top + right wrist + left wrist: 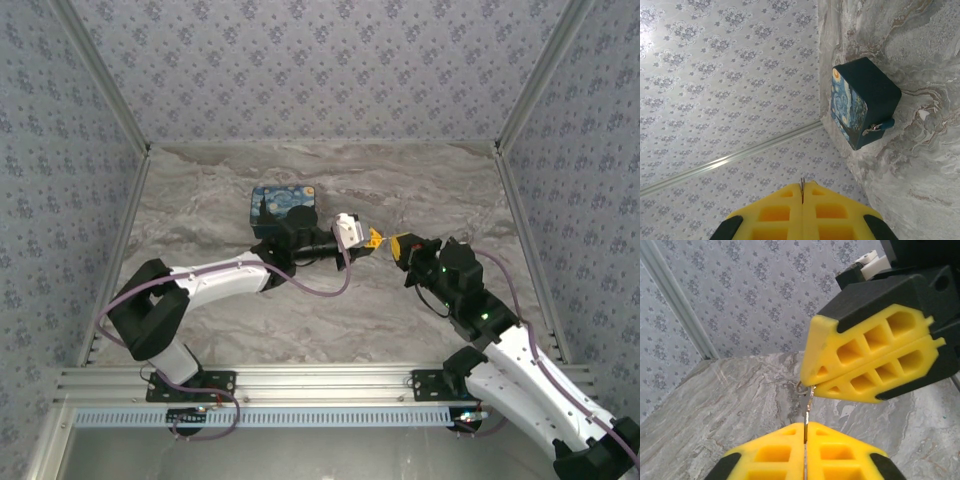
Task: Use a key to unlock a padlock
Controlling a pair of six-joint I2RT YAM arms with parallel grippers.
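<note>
Key [809, 407]: thin metal sliver; left end effector [805, 426], right end effector [808, 383] both clenched on it.

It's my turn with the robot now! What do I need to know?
Left gripper: shut on the key, on its shaft.
Right gripper: shut on its ring end; both hold it above the table.
Padlock: hanging on the painted box, away from both grippers.
Done: key picked up.
Left: one gripper lets go, key into padlock, turn.
</note>
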